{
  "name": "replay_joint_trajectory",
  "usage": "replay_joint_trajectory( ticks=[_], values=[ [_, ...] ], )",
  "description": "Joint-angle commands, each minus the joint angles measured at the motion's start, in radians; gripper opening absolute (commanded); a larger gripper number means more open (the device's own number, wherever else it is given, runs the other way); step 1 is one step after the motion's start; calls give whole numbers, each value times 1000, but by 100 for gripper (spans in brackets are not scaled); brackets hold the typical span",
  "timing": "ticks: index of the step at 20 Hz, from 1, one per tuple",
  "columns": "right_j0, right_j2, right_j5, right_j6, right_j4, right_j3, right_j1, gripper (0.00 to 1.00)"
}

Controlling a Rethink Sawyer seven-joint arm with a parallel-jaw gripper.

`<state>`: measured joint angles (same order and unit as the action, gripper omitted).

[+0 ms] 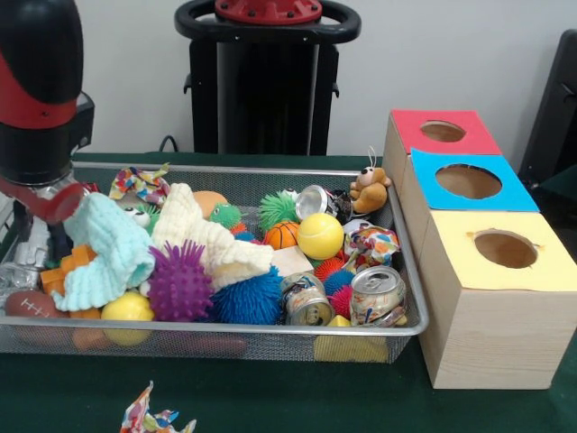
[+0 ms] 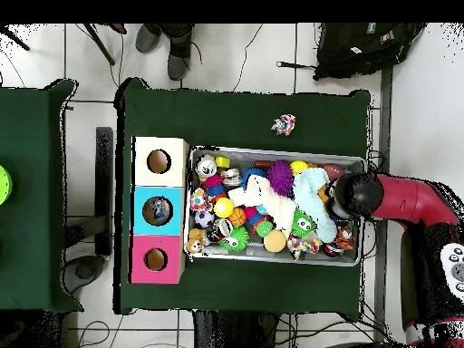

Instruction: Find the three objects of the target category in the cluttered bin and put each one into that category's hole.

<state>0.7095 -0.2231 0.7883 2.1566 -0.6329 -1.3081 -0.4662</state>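
Observation:
A wire mesh bin (image 1: 225,332) is packed with toys. Among them are crushed drink cans (image 1: 377,296) (image 1: 306,302) (image 1: 313,200), a yellow ball (image 1: 320,236), a purple spiky ball (image 1: 180,284), a blue spiky ball (image 1: 248,300) and a mint knitted cloth (image 1: 108,248). To the right stand three boxes with round holes: red (image 1: 443,132), blue (image 1: 469,181) and yellow (image 1: 506,249). My gripper (image 1: 36,236) hangs low over the bin's left end, right beside the mint cloth. The arm's black and red head (image 2: 355,196) hides it from above.
A patterned cloth scrap (image 1: 158,419) lies on the green table in front of the bin, also seen as a scrap (image 2: 284,124) from above. A small teddy bear (image 1: 370,189) leans in the bin's corner near the boxes. A person's shoes (image 2: 163,41) stand beyond the table.

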Motion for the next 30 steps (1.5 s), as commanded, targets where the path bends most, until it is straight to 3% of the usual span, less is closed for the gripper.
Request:
replay_joint_trajectory(
  ticks=[1,10,22,30],
  values=[
    [-35,-11,-11,-66,-28,19,66,100],
    [-44,18,-139,-7,-77,102,170,100],
    [-73,173,-181,129,-51,80,145,100],
    [-103,229,-204,156,-15,82,143,100]
  ],
)
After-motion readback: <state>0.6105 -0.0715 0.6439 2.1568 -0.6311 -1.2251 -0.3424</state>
